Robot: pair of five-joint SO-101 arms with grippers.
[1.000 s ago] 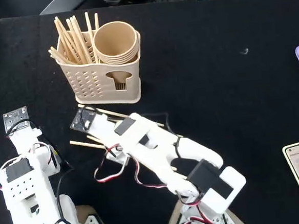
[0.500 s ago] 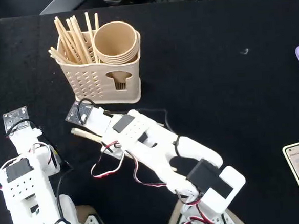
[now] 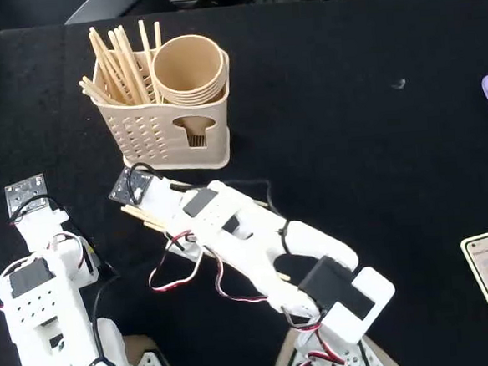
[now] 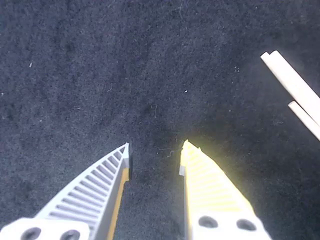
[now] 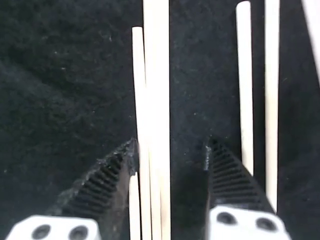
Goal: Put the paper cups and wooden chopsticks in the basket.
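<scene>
**Almost done: a few sticks are waiting**

Near the left, the left gripper [image 4: 155, 147] is hanging with its jaws apart over the fuzzy black table cloth [image 3: 350, 142], holding nothing. A bit farther, the right gripper [image 5: 171, 147] is sitting low, its ridged jaws apart around thin, pale loose wooden chopsticks [image 5: 155, 75] lying flat. More are lying just beside them. Farther back, the cream plastic basket with little holes [image 3: 153, 135] is already holding a stack of smooth tan paper cups [image 3: 188, 65] and a bunch of standing chopsticks [image 3: 118, 62].
</scene>
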